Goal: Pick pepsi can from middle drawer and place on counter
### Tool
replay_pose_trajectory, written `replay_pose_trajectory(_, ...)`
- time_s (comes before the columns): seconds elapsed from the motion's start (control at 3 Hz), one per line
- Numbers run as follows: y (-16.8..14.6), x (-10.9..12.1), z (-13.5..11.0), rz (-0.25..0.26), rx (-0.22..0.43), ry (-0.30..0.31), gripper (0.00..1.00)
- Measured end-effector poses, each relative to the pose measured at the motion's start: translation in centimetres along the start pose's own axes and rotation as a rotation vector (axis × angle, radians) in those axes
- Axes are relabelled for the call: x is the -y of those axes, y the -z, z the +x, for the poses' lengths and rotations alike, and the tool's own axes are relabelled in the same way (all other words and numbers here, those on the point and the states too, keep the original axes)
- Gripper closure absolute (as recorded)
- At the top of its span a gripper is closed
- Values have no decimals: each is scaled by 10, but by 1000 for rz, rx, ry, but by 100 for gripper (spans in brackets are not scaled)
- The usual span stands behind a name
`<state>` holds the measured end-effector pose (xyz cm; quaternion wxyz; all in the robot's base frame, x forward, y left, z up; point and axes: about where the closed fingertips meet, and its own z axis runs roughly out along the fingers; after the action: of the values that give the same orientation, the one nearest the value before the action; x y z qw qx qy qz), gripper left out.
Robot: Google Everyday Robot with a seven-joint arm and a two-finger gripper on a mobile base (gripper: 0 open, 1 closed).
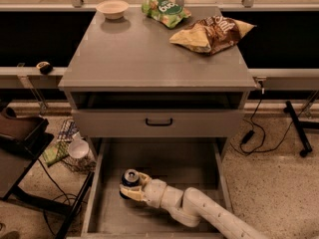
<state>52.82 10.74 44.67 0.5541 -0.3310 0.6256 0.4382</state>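
Tool opens around the pepsi can, upright inside the pulled-out drawer, near its left wall. Above, the surface carries a bowl at its far-left corner, a green bag at the far edge and a brown bag toward the far-right corner.

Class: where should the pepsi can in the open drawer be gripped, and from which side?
Across its round side wall, coming in from the drawer's front. The pepsi can stands upright in the open drawer, silver top up. The gripper is at it there.

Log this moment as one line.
gripper: at pepsi can | can: in open drawer | counter: bowl, green bag, brown bag
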Motion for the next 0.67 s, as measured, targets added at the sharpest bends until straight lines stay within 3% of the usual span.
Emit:
replay_pose_trajectory(0.33,0,0,0,0,0,0,28)
replay_pose_trajectory(0.67,0,0,0,0,0,0,5)
